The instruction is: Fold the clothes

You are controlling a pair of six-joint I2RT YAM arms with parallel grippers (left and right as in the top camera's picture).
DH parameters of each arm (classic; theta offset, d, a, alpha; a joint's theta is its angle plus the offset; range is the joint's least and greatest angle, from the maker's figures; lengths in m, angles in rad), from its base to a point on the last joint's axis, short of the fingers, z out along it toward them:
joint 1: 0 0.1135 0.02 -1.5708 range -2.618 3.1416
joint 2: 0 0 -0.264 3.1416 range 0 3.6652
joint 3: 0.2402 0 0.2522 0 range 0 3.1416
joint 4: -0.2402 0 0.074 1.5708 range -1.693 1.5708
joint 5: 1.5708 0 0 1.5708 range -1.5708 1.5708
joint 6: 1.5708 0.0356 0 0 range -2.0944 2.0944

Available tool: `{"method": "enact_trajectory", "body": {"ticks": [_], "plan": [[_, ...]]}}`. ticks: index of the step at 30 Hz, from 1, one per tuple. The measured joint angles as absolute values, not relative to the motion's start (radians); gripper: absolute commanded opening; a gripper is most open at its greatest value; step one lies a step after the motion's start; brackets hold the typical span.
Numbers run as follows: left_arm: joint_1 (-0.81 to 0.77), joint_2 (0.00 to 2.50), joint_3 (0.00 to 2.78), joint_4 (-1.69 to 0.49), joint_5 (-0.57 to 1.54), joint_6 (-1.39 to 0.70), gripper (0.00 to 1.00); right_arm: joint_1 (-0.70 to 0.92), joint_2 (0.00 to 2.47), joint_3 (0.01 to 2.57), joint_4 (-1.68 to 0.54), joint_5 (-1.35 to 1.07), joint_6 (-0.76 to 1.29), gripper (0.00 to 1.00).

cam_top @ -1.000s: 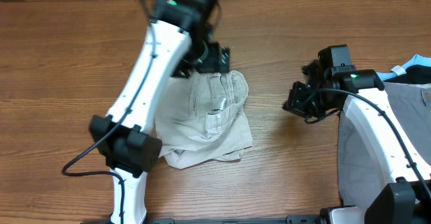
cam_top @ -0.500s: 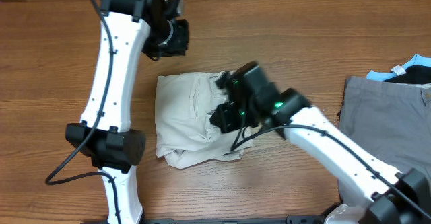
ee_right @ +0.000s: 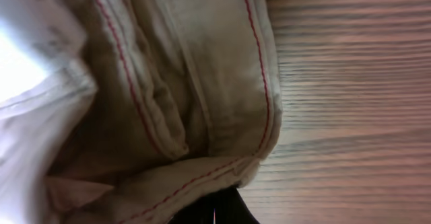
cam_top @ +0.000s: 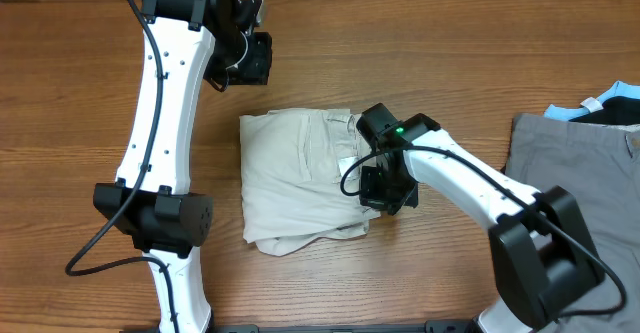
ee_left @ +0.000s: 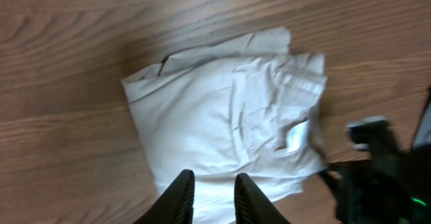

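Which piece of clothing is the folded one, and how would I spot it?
Look near the middle of the wooden table. The cream shorts lie there as a folded bundle. Unlike the grey garment spread at the right edge, they are pale, with a stitched waistband and a small white tag.

One pair of folded cream cotton shorts (cam_top: 300, 178) lies on one brown wooden table (cam_top: 450, 43), and one small white tag (ee_left: 297, 135) shows on the pair. Two other garments are in view: one flat grey garment (cam_top: 590, 173) and one black and light-blue garment (cam_top: 612, 108). There are two white robot arms, the left arm (cam_top: 165, 113) and the right arm (cam_top: 470, 183). Each carries one black hand, the left hand (cam_top: 252, 58) and the right hand (cam_top: 388, 191). The left wrist view shows two dark fingers (ee_left: 180, 194).
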State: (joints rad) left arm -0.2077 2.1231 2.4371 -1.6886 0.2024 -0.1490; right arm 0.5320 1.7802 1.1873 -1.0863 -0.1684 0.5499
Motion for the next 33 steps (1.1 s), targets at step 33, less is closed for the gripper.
{"method": "enact_trajectory", "body": {"ticks": [33], "plan": [[-0.389,2.120,1.835,-1.125,0.499,0.104,0.41,0.499,1.834,1.183,-1.136,-0.106,0.640,0.04]]}}
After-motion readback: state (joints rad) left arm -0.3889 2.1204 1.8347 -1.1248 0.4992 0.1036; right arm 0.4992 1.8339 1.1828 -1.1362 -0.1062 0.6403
